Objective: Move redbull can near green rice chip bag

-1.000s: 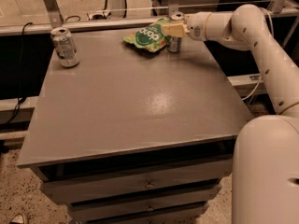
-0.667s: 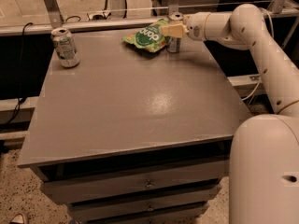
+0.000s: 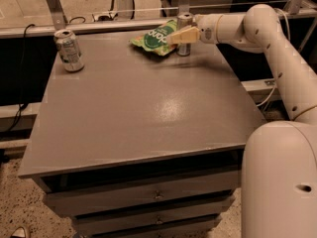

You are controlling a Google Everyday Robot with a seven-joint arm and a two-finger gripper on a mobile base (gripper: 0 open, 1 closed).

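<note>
The redbull can (image 3: pixel 184 20) is a slim silver can standing upright at the far edge of the table, right beside the green rice chip bag (image 3: pixel 152 38). The bag lies flat to the can's left and touches or nearly touches it. My gripper (image 3: pixel 181 35) reaches in from the right at the can's mid-height and covers its middle, so only the can's top and base show. The can's base rests on the table.
A stouter silver can with a pale label (image 3: pixel 69 50) stands at the table's far left corner. The grey table (image 3: pixel 143 113) has drawers below its front edge. A metal rail runs behind the table. My arm (image 3: pixel 267 38) arches over the table's right side.
</note>
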